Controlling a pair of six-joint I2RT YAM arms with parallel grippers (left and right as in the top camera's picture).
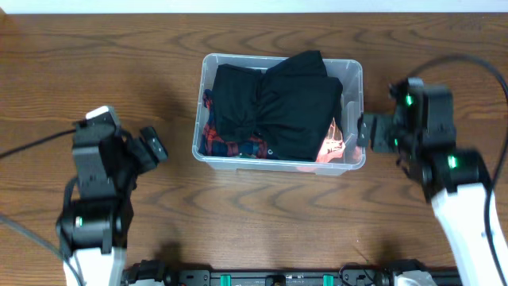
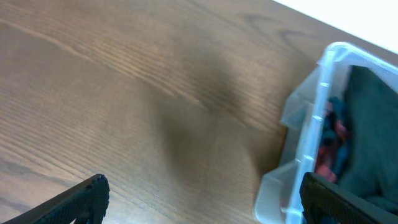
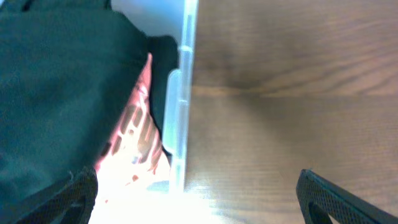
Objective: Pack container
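The clear plastic container (image 1: 354,75) stands at the table's middle back, filled with clothes: a black garment (image 1: 278,99) on top, a red-and-blue plaid piece (image 1: 226,144) at its left front, a pink-and-white piece (image 1: 332,144) at its right front. My left gripper (image 1: 152,145) is open and empty, left of the container; its wrist view shows the container's left wall (image 2: 314,124). My right gripper (image 1: 365,131) is open and empty at the container's right wall (image 3: 180,106), the wall standing between its fingers in the wrist view.
Bare wooden table surrounds the container. Black cables (image 1: 468,67) run from both arms. A black rail (image 1: 278,278) lies along the front edge.
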